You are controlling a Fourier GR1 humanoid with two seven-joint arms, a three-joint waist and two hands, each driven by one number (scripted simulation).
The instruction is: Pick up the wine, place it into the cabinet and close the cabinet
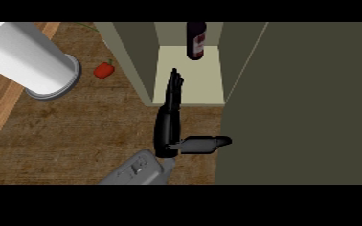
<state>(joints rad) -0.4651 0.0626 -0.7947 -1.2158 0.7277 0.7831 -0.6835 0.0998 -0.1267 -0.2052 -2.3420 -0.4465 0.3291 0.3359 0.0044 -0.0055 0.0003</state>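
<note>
The wine bottle (pixel 196 40), dark with a red label, stands upright at the back of the cabinet's pale shelf (pixel 201 79). The cabinet door (pixel 297 105), a broad dark olive panel, is swung open on the right. My left hand (pixel 168 119) is in the middle of the view. Its fingers are straight and point into the cabinet's opening, with their tips just over the shelf's front part. The thumb sticks out to the right toward the door's edge. The hand is open, holds nothing and is well short of the bottle. My right hand does not show.
A large white cylinder (pixel 39 64) stands on the wooden counter (pixel 78 124) at the upper left. A small red pepper (pixel 104 70) lies between it and the cabinet's left wall (pixel 130 57).
</note>
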